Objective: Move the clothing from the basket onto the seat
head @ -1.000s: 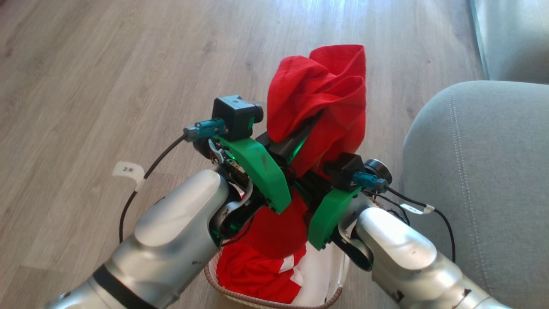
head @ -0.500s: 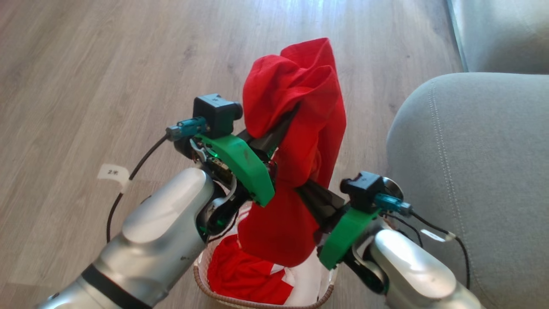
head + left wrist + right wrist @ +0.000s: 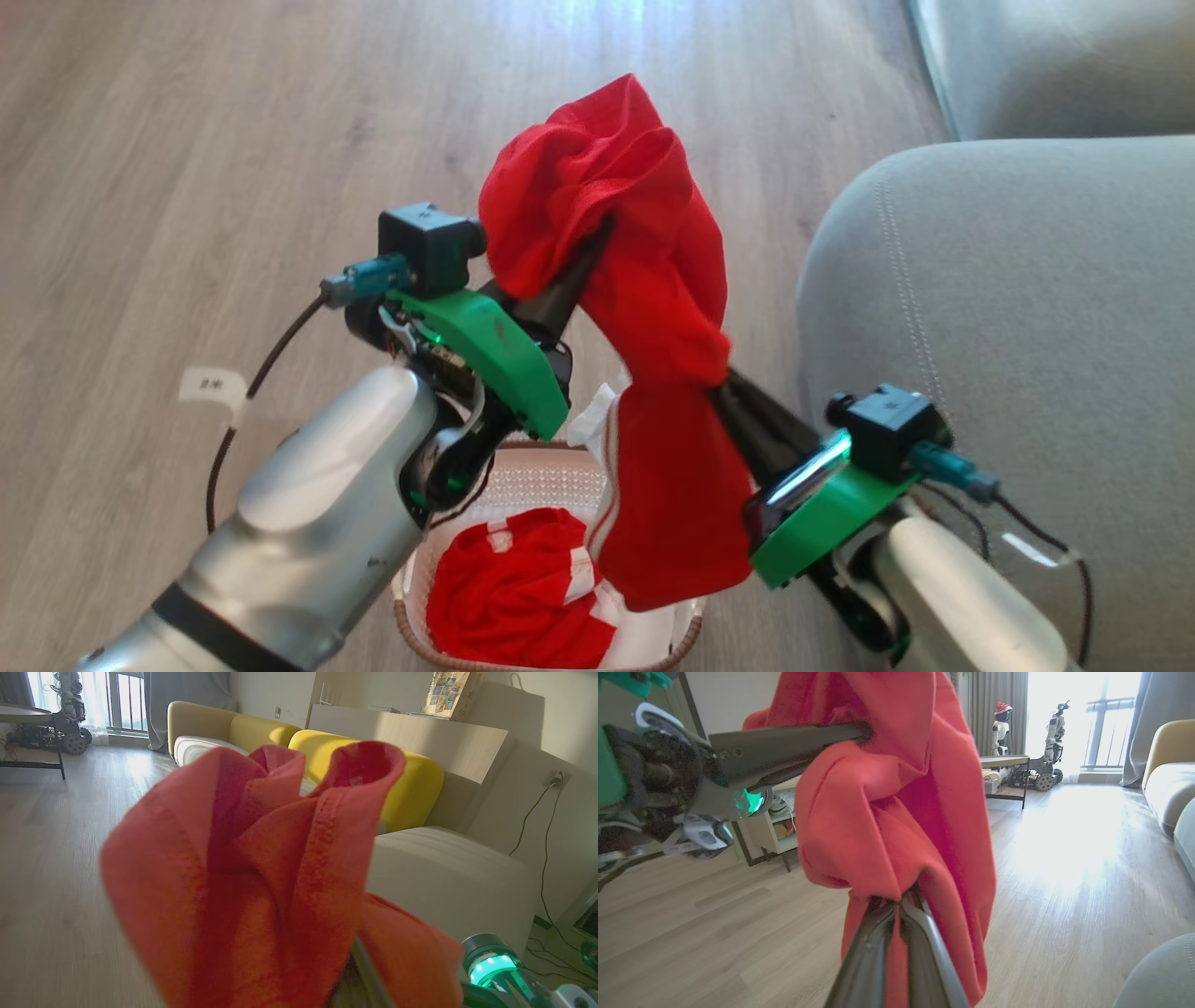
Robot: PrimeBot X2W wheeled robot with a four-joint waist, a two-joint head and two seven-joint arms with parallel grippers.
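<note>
Seat (image 3: 1008,308) at robot's right. Red garment (image 3: 653,271) hangs over basket (image 3: 532,471), beside seat. Second garment (image 3: 509,597) in basket. Left gripper (image 3: 597,238) loosening on top bunch, right gripper (image 3: 733,392) on mid-fold.

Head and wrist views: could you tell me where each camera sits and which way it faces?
Head view: from the head, down onto basket and seat; left hand and right hand show.
Left wrist view: along that hand into the red garment.
Right wrist view: along its fingers, pinching it; left hand shows.
All share the garment.
</note>
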